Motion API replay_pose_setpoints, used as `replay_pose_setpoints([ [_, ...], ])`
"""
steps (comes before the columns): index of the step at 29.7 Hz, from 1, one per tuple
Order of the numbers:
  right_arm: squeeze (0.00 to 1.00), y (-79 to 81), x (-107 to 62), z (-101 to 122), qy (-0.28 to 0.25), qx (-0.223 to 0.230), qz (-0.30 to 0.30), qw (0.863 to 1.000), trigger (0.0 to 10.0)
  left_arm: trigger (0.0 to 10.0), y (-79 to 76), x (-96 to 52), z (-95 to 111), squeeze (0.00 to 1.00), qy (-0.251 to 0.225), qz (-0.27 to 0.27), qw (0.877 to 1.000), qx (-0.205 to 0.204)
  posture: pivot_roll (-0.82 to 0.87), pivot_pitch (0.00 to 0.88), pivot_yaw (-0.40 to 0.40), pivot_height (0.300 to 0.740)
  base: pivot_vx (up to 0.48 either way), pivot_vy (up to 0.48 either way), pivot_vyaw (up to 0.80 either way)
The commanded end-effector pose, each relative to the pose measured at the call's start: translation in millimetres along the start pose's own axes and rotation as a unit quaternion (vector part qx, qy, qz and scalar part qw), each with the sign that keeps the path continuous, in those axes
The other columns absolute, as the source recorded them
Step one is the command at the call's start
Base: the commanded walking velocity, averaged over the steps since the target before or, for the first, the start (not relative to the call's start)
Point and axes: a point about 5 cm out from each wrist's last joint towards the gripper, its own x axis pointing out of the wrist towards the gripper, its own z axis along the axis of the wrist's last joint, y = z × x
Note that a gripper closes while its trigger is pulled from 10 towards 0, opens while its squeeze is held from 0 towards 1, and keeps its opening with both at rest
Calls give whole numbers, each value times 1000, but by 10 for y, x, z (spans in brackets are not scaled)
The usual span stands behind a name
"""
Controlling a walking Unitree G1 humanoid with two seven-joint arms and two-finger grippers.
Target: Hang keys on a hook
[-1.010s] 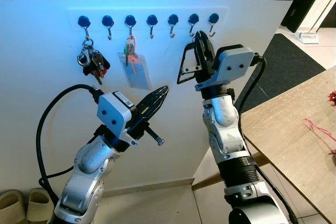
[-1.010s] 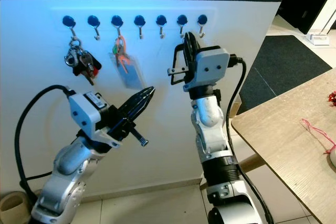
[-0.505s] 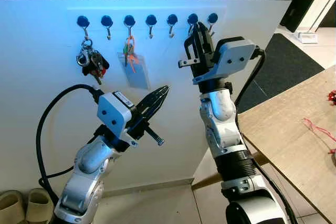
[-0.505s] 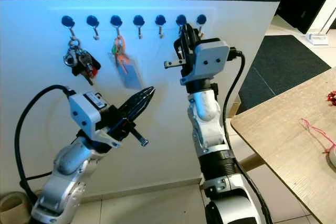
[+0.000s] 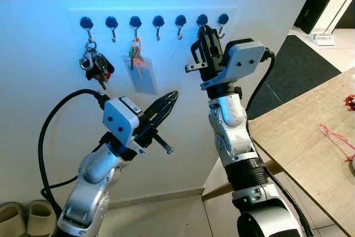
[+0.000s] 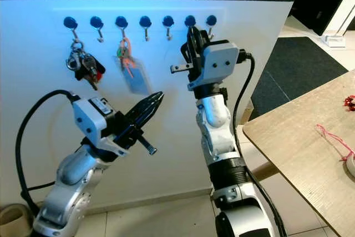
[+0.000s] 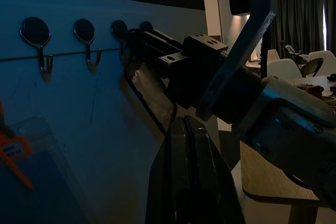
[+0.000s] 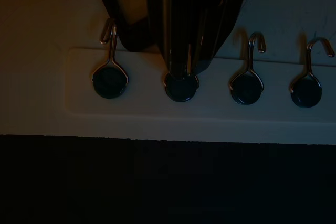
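A white rail point(image 5: 66, 15) on the wall carries a row of black-based metal hooks. From the first hook hangs a bunch of keys point(image 5: 94, 65); from the third hangs an orange and green tag with a clear card sleeve point(image 5: 141, 76). My right gripper point(image 5: 204, 29) is raised against the rail, its tips at the sixth hook point(image 5: 202, 20). It is shut on a black loop point(image 7: 140, 94) that droops below it. In the right wrist view the shut fingertips point(image 8: 181, 74) cover that hook's metal prong. My left gripper point(image 5: 174, 94) is shut and empty, held lower, away from the wall.
A wooden table point(image 5: 310, 137) stands at the right with a red string point(image 5: 335, 134) on it. A dark mat point(image 5: 302, 65) lies on the floor beyond. Pale slippers point(image 5: 22, 217) sit at the bottom left by the wall.
My right gripper has risen slightly by the sixth hook, and the black loop came with it. The left arm has stayed put.
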Motion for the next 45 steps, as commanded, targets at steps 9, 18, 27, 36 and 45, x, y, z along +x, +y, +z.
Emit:
replay_pose_setpoints([
  [9, 0, 16, -174, -9, 4, 0, 7, 1000, 10000, 10000, -34, 22, 42, 0, -5, -10, 1000, 4, 59, 98, -61, 740, 0, 0, 0],
  [18, 0, -10, -191, 15, 0, -3, -1, 1000, 10000, 10000, -32, 33, 43, 0, -7, -12, 1000, 3, 59, 97, -57, 740, 0, 0, 0],
  [27, 0, -13, -184, 12, 3, -2, -4, 1000, 10000, 10000, -33, 34, 40, 0, -6, -13, 1000, 4, 62, 97, -57, 740, 0, 0, 0],
  [36, 0, -1, -103, 73, -12, 2, -4, 1000, 10000, 10000, -33, 36, 39, 0, -6, -15, 1000, 5, 63, 95, -57, 740, 0, 0, 0],
  [45, 0, 48, -35, 191, -35, 12, 1, 999, 10000, 10000, -33, 29, 46, 0, -6, -13, 1000, 6, 64, 95, -62, 740, 0, 0, 0],
])
